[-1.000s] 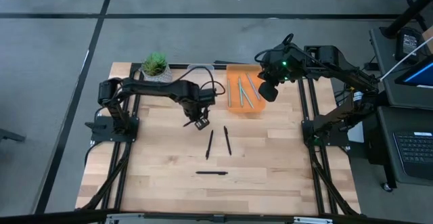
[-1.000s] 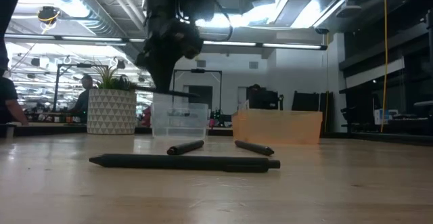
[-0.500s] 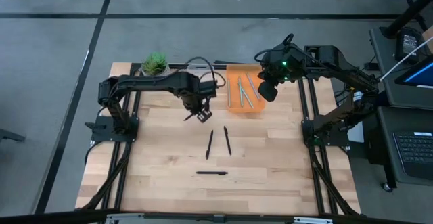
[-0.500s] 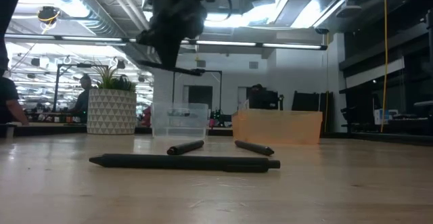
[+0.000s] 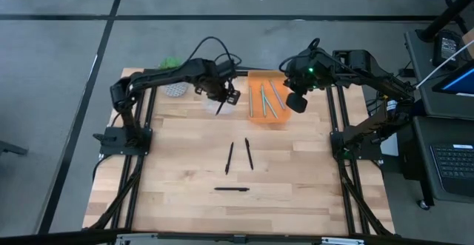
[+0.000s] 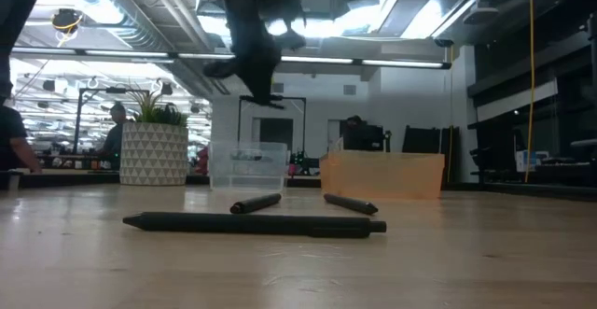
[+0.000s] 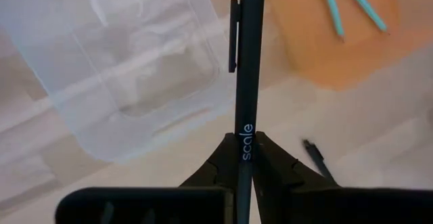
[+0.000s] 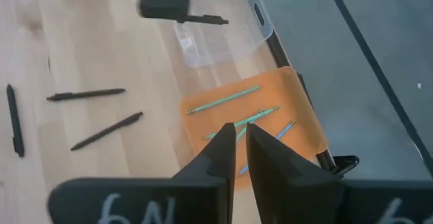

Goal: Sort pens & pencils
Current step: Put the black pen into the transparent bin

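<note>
While the left claw (image 5: 223,101) pinches a slim black pen (image 7: 243,82) above the clear plastic bin (image 7: 128,68), the pen's long axis runs straight out past the fingers, tip tilted downward. Three black pens (image 5: 238,156) lie on the wooden worktop (image 5: 178,186). The right claw (image 8: 238,135), fingers nearly together and empty, hangs over the orange tray (image 8: 304,126) of teal pencils (image 8: 223,100).

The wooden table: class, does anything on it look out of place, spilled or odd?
Nothing stands out. Three black pens lie loose on the table, unsorted. The teal pencils lie in the orange bin. The left tool holds a fourth black pen above the clear bin; the right tool hangs over the orange bin.
</note>
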Controlling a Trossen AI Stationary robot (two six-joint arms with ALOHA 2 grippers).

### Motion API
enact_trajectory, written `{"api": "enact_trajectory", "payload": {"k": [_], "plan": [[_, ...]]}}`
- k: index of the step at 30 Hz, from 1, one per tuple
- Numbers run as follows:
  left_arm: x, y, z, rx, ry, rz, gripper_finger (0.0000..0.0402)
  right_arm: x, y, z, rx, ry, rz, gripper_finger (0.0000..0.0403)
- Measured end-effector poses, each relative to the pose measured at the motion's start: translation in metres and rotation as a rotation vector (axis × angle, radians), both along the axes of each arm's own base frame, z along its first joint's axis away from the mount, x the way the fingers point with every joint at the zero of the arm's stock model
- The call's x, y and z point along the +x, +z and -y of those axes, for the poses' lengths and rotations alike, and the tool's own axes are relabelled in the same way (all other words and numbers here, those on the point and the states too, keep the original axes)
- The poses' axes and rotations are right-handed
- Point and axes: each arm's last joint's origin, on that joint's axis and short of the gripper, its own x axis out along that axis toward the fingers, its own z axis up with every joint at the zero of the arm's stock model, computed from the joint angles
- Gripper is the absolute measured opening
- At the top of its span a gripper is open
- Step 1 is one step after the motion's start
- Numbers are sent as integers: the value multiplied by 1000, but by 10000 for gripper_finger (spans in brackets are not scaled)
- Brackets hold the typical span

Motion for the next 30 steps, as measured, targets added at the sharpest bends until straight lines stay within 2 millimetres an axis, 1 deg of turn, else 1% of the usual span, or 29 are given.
{"api": "enact_trajectory", "payload": {"k": [4, 6, 11, 17, 24, 27, 30], "plan": [[-1, -17, -20, -41, 20, -43, 18, -2, -1, 0, -13, 20, -28, 40], [-3, -22, -28, -51, 36, -54, 18, -2, -1, 0, -24, 28, -35, 40], [-12, -23, -47, -48, 67, -49, 18, -3, 0, 0, -31, 36, -38, 39], [-28, -23, -72, -46, 98, -45, 19, -1, 1, 0, -46, 48, -19, 39], [-40, -22, -89, -36, 115, -38, 19, 0, 2, 0, -52, 48, 2, 39], [-38, -28, -92, -42, 108, -46, 19, 1, 3, 0, -53, 47, 5, 39], [-32, -39, -95, -56, 96, -52, 19, 1, 3, 1, -53, 46, 10, 39]]}}
